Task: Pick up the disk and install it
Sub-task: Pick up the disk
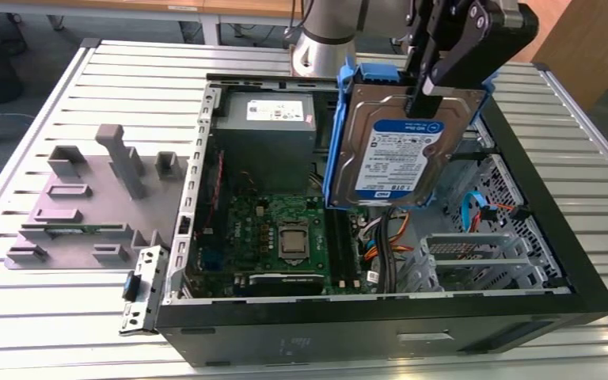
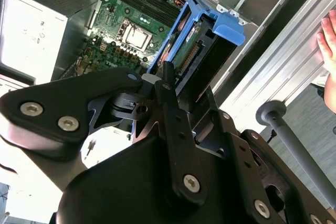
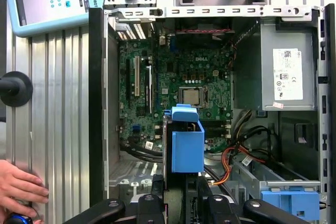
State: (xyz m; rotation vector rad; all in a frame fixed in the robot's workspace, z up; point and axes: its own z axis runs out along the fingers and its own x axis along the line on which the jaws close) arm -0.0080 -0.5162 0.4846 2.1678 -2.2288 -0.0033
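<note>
One big slatted metal table [image 1: 61, 317] carries a black PC case [image 1: 389, 321] lying on its side with the panel off, so the power supply [image 1: 267, 131] and the green motherboard [image 1: 283, 229] are in plain sight. The disk [image 1: 404, 158] hangs upright in the air over the middle of the case, above the board and, far as I can tell, touching nothing down there. The gripper [image 1: 426, 99] is clamped onto its top end, fingers pinching the drive across its thickness. My guess on handling: it's a dense, rigid metal brick with slick flat faces, and it won't like knocks, so the stiff body or the blue rails are the place to hold it, not the thin end tab. The exterior view gives the white-and-blue label face. The first wrist view looks straight down it, so you get the blue tab end [image 3: 186, 142] over the board, plus a bare blue bracket [image 3: 289, 203] at the case's edge and a person's hand [image 3: 18, 187] on the table. The second wrist view catches the drive's connector edge [image 2: 191, 56].
</note>
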